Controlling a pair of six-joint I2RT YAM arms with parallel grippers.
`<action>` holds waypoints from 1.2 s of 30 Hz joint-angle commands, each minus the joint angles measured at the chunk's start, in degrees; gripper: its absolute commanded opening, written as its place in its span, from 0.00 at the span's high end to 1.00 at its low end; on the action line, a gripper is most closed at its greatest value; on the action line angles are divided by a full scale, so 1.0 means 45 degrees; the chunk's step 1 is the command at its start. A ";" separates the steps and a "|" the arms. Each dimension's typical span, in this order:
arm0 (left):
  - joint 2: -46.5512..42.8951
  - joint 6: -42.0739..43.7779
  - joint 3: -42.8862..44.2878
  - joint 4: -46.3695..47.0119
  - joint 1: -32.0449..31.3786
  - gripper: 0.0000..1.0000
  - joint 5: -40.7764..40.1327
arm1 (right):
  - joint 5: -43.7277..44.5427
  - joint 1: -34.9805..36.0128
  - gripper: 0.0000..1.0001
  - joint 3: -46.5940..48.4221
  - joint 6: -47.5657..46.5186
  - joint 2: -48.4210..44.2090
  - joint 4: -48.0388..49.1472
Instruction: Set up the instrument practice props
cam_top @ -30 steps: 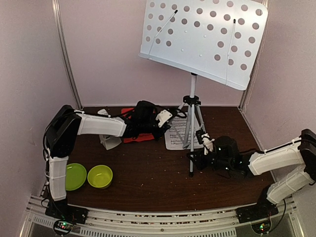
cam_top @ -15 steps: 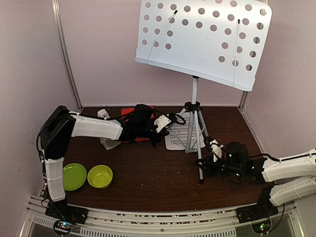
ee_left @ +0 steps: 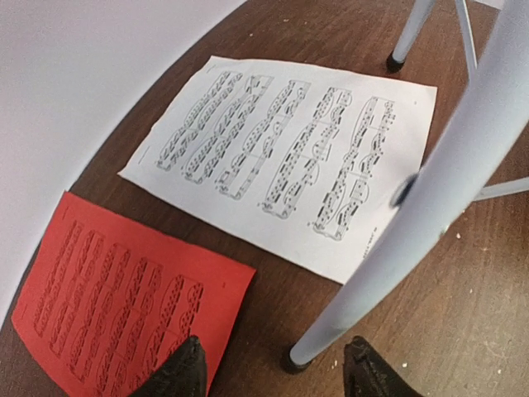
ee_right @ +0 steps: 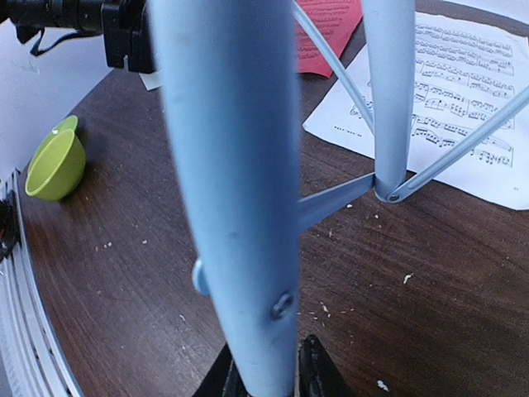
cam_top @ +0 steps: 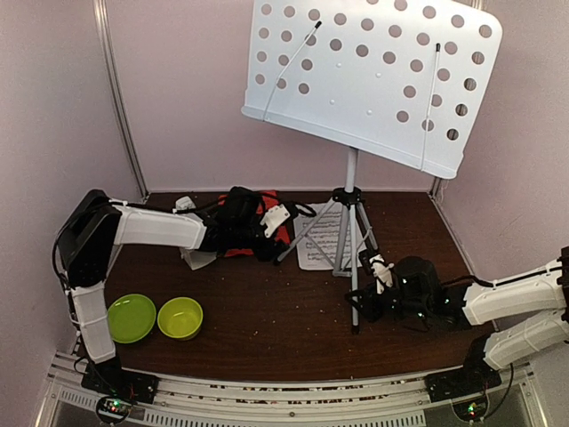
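Note:
The grey-white tripod music stand (cam_top: 350,178) stands at the back middle, its perforated desk (cam_top: 373,76) high up. My right gripper (cam_top: 360,301) is slightly open around the stand's front leg (ee_right: 231,190), with black fingers (ee_right: 312,372) on either side of it. My left gripper (ee_left: 278,372) is open low over the table, the foot of the left tripod leg (ee_left: 294,361) between its fingertips. The red music sheet (ee_left: 124,306) and the white music sheet (ee_left: 289,157) lie flat beside that leg. A small whitish metronome (cam_top: 197,257) shows partly behind my left arm.
Two lime-green bowls (cam_top: 131,318) (cam_top: 180,318) sit at the front left; one shows in the right wrist view (ee_right: 56,161). Pale walls close in the table at the back and sides. White crumbs lie scattered on the dark wood (cam_top: 267,311).
My right gripper has carried the stand's front leg down and toward the near edge, and the desk has shifted. My left gripper has drawn back to the left, to the left leg's foot.

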 commanded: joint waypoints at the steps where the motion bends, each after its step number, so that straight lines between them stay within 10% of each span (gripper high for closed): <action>1: -0.1112 -0.0618 -0.0690 -0.0174 0.0161 0.39 -0.0622 | -0.0011 0.0206 0.72 0.0095 0.0510 0.0027 -0.0395; 13: -0.1729 -0.2640 -0.0712 -0.2229 0.1499 0.34 -0.1271 | 0.1082 0.0351 0.11 0.0171 0.0493 -0.1998 -0.1596; 36: 0.1052 -0.1408 0.2413 -0.7957 0.3118 0.38 -0.3981 | 0.1848 0.0350 0.03 0.0543 0.0462 -0.2974 -0.2510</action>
